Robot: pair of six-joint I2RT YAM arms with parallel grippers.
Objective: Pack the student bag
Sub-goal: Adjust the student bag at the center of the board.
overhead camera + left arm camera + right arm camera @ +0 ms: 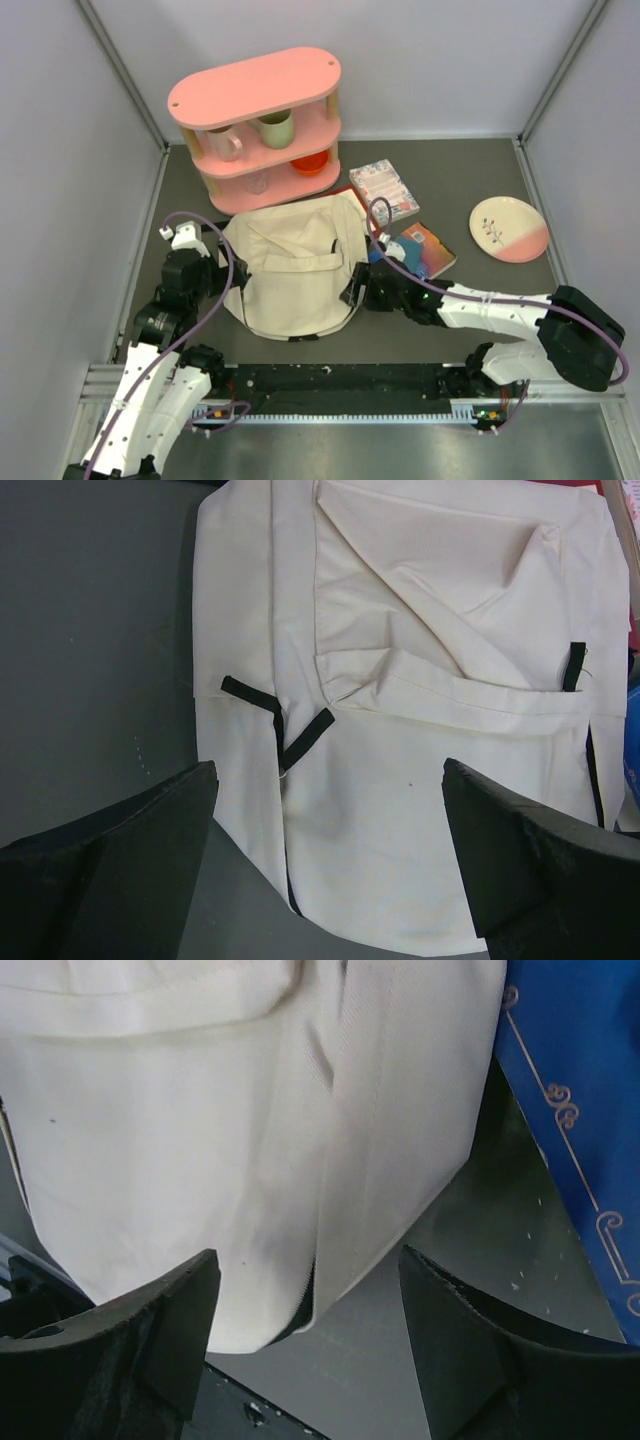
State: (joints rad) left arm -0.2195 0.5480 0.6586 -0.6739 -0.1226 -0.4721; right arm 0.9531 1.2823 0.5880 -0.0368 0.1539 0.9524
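Observation:
The student bag (295,265) is a cream fabric backpack with black straps, lying flat on the dark table between my two arms. My left gripper (236,276) is at the bag's left edge. In the left wrist view it (330,852) is open wide above the bag (420,680), with a black strap (300,742) just beyond the fingers. My right gripper (355,290) is at the bag's lower right edge. It (310,1315) is open too, and the bag's (200,1140) rounded corner with its dark zipper seam lies ahead between the fingers, untouched.
A pink three-tier shelf (260,120) with cups stands behind the bag. To the right lie a floral notebook (385,188), a colourful blue book (425,250) (580,1110) and a pink-and-white plate (508,228). A red item (352,192) peeks from under the bag's top right corner.

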